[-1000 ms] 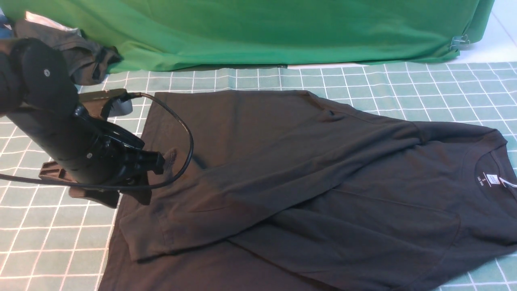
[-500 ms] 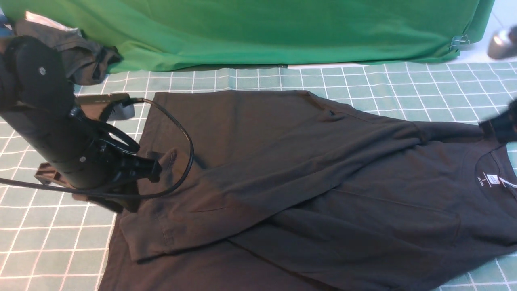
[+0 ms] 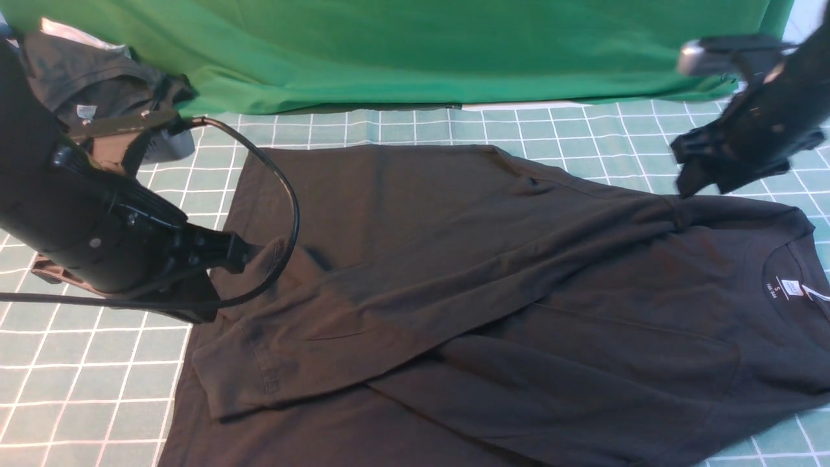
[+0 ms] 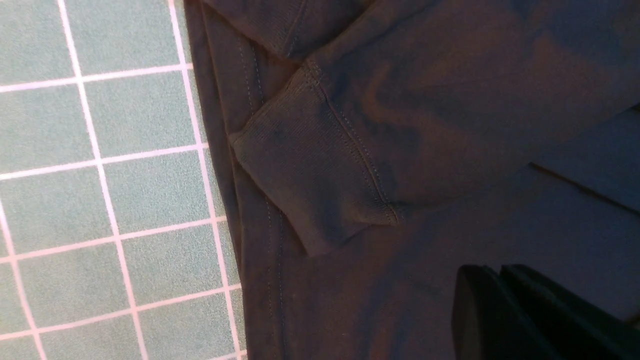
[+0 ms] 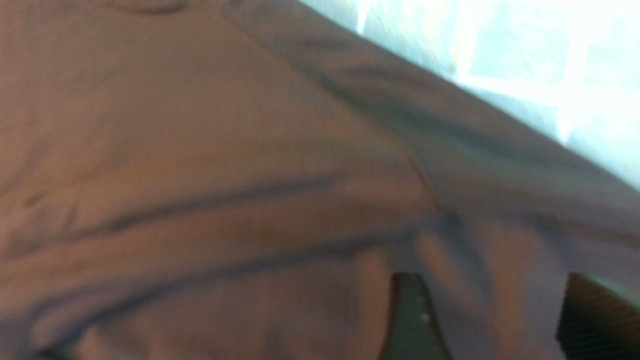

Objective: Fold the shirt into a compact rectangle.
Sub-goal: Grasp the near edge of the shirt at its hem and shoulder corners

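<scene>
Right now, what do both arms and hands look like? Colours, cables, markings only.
Left arm: bulky black rounded housing with small silver screw heads, brown plate-like parts at the wrist, and a black cable looping out. Left hand: black, narrow. Right arm: black, motion-blurred, with a grey metallic piece on top. Right hand: black, angular. No markings readable on either.

Open on bare table (image 3: 78,389) at near left and in the strip between shirt (image 3: 454,292) and green cloth (image 3: 421,52). Blocked at far left by heaped grey garment (image 3: 110,84), left arm (image 3: 65,214) and looping cable (image 3: 296,201); at far right by right arm (image 3: 771,110) hovering.
</scene>
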